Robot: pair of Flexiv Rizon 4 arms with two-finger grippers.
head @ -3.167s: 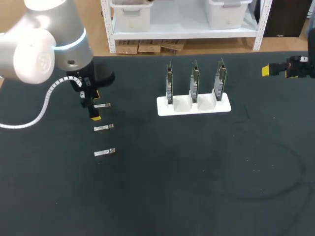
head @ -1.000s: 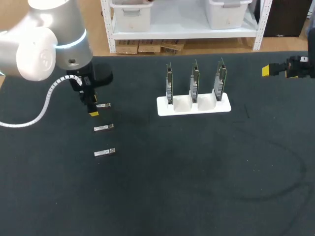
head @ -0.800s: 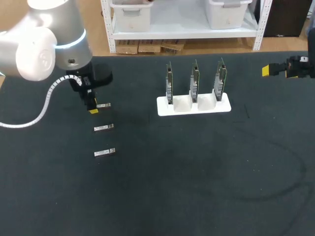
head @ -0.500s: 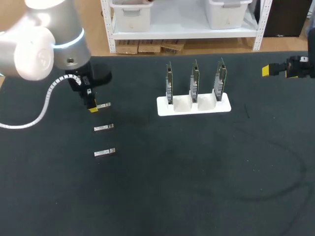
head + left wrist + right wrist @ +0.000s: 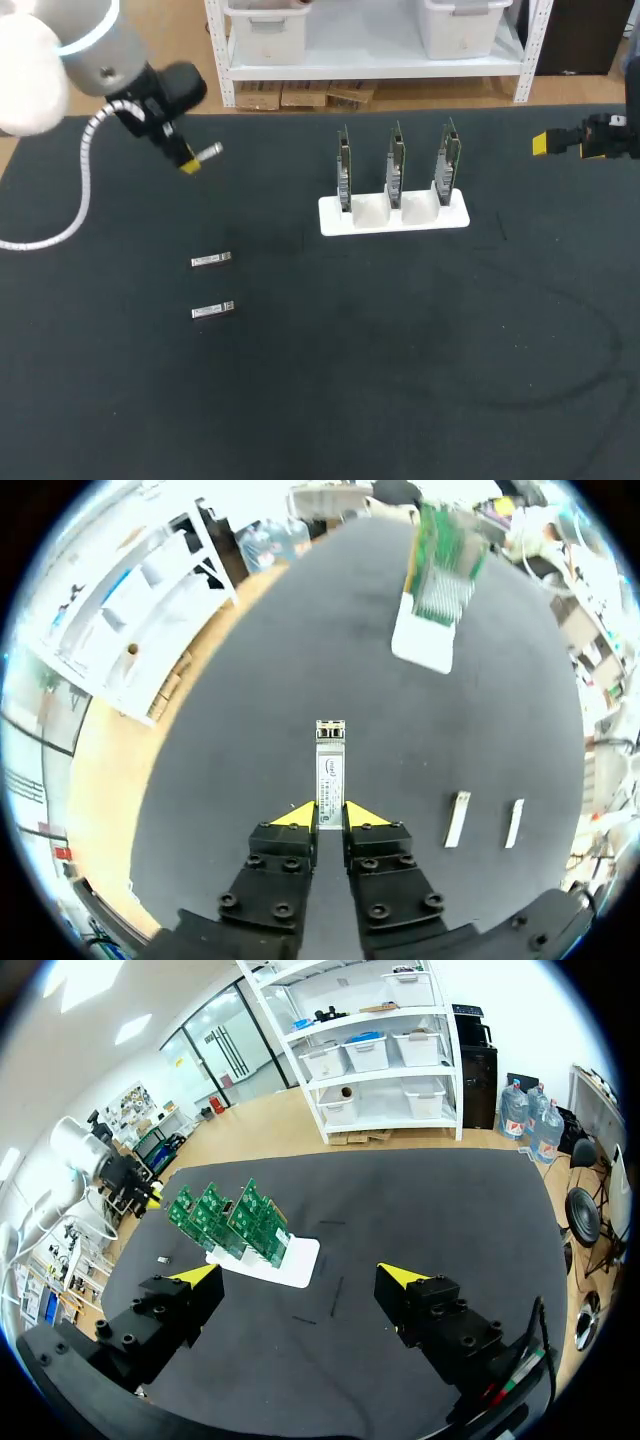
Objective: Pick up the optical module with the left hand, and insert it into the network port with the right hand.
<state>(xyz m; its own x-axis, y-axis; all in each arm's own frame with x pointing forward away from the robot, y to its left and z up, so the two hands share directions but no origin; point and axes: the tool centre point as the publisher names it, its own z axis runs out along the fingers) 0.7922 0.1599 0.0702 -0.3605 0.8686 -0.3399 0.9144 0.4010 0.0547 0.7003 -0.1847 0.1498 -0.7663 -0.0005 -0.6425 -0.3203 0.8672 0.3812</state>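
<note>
Left hand [image 5: 330, 816] raised, slim metal module [image 5: 330, 765] clamped

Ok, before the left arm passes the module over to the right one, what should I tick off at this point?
1. Left gripper shut on the optical module: ok.
2. Module held clear of the table: ok.
3. Module points straight out ahead of the fingers, with free length for a second grip: ok.
4. Right gripper open and empty: ok.
5. Three boards upright in the white holder: ok.
6. Port openings on the boards free: cannot tell.
</note>
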